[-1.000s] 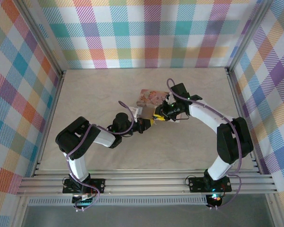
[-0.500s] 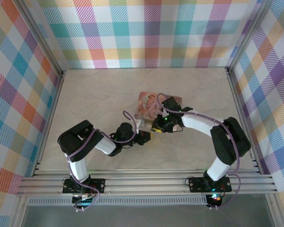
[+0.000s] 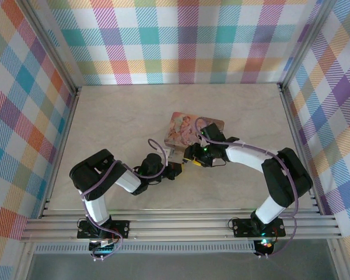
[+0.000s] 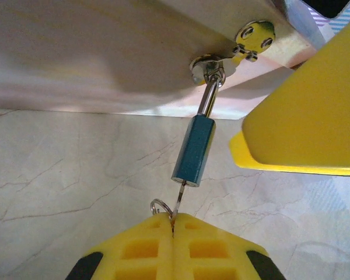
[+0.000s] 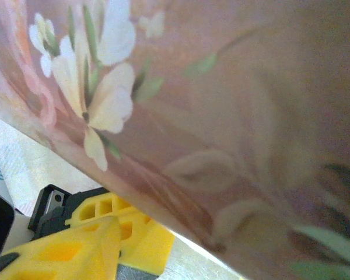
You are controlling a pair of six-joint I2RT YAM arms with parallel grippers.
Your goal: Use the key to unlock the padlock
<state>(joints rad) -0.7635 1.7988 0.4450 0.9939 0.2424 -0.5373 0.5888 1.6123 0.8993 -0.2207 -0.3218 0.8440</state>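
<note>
- Blue metal padlock (image 4: 194,150) hangs just beyond the left gripper (image 4: 172,224) fingertips, its shackle through the hasp (image 4: 212,62) of the pink printed tin box (image 4: 105,52).
- Thin grey metal key (image 4: 178,205), pinched tight between those fingertips, enters the padlock's base. It is likely light, slippery and bendable, so grip it by the bow.
- Right gripper (image 3: 191,157): about half open; I cannot tell whether it is moving.

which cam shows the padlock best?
Left wrist: the padlock hangs mid-frame, shackle through the hasp, key at its base, pinched by the left end effector. Top external: too small to make out. Right wrist faces the box print.
</note>
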